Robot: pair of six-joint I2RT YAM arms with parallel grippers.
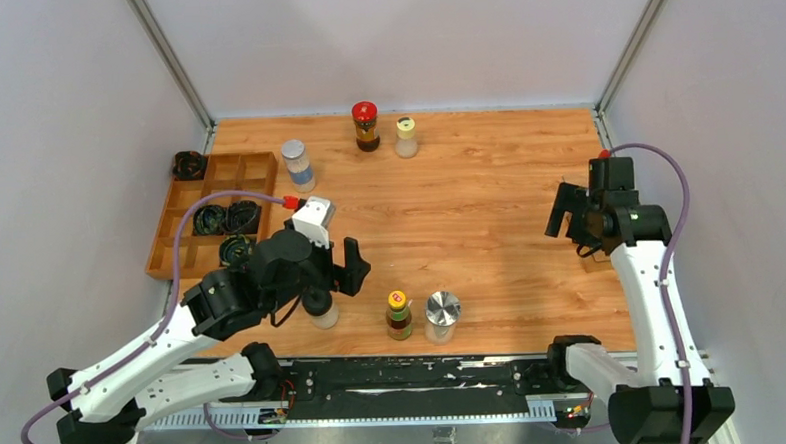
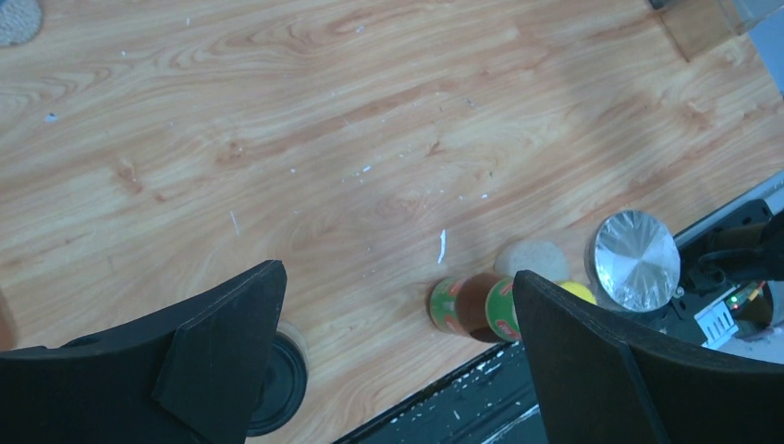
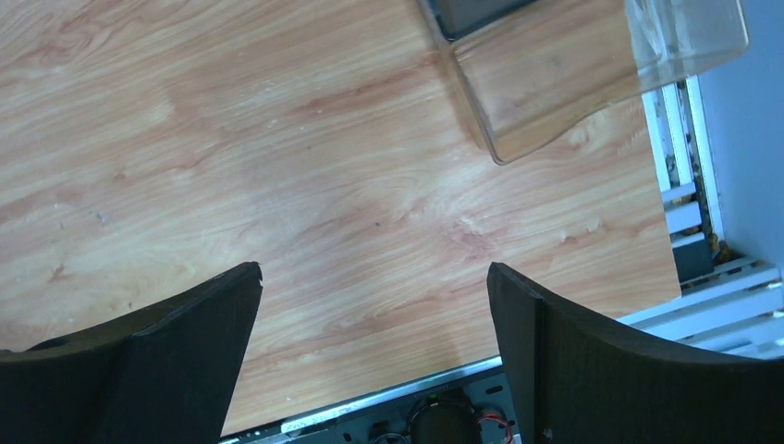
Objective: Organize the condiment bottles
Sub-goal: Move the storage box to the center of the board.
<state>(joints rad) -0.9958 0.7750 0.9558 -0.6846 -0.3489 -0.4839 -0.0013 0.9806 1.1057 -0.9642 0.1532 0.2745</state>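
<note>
- Wood-grain worktop (image 1: 488, 198) between grey walls; a wooden tray (image 1: 165, 237) of black coiled bundles (image 1: 227, 219) sits at its left edge.
- Far edge: blue-labelled jar (image 1: 297, 165), red-lidded dark jar (image 1: 365, 125), yellow-capped shaker (image 1: 405, 136).
- Near edge: black-capped jar (image 1: 320, 307), then yellow-capped brown sauce bottle (image 1: 399, 315) and silver-lidded jar (image 1: 442, 316) just beside each other.
- Over the black-capped jar hangs the left arm (image 1: 164, 337), jaws spread wide, holding nothing; the right arm (image 1: 647, 281) sits near the right edge, jaws equally wide and empty.
- Risk: in the left wrist view that jar lies off-centre, at one side of the jaws, so a straight descent would likely strike its cap or tip it off the near edge.
- Risk: a wide sweep could knock the sauce bottle into its neighbour.
</note>
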